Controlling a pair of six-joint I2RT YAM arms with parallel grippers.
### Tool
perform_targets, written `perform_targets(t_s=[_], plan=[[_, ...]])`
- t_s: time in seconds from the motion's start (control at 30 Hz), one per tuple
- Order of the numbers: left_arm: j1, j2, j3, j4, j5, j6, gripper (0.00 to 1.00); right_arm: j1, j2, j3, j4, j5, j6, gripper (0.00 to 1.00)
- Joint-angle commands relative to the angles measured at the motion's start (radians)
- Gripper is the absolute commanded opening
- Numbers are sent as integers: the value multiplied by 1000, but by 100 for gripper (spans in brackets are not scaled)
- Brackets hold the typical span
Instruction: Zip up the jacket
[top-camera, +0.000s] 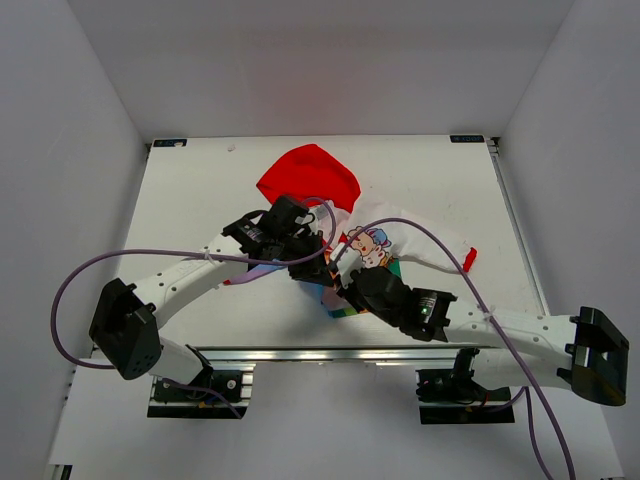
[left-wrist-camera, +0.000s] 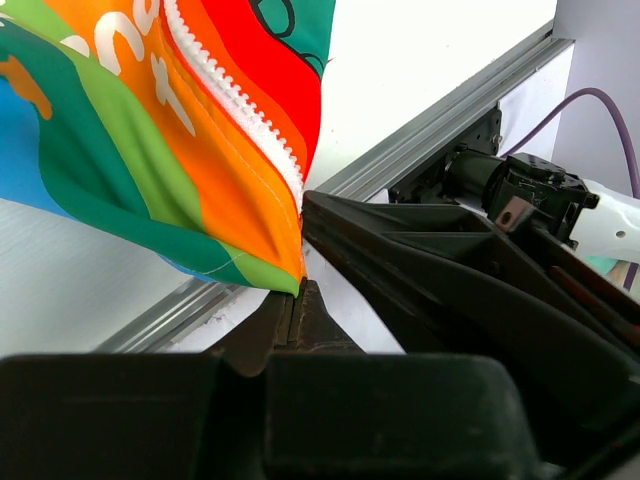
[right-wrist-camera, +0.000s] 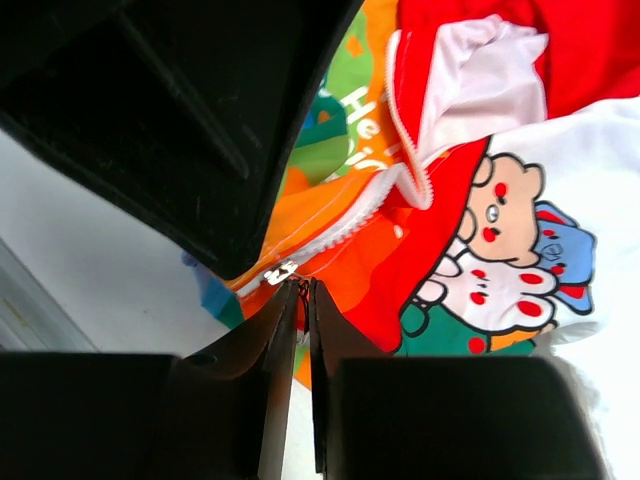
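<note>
Only the left wrist view shows the left tool clenched on the jacket hem. Right wrist view: right tool barely parted, zipper pull at its 11 o'clock; grip unclear.

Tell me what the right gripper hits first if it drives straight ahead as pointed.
Most likely the zipper pull of the jacket, lying just beyond the tips of the right gripper on the rainbow hem. Depth is hard to judge.
</note>
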Motion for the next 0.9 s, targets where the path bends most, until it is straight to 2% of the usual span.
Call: perform_targets(t_s=[0.0, 0.13, 0.27, 0.5, 0.63, 0.87], plan=[[2, -54, 4, 12, 26, 12, 0, -2, 9, -10, 43, -44, 23, 16], [2, -54, 7, 11, 27, 12, 0, -2, 1, -28, 57, -47, 24, 16], [1, -56, 7, 14, 35, 10, 0, -3, 1, -28, 77, 5, 55, 0], [2, -53, -9, -24, -12, 20, 0, -3, -5, 15, 24, 96, 46, 0], [1, -59, -39, -61, -37, 32, 0, -8, -6, 55, -59, 105, 36, 0], [-5, -67, -68, -84, -31, 56, 0, -25, 60, 134, -95, 119, -10, 0]])
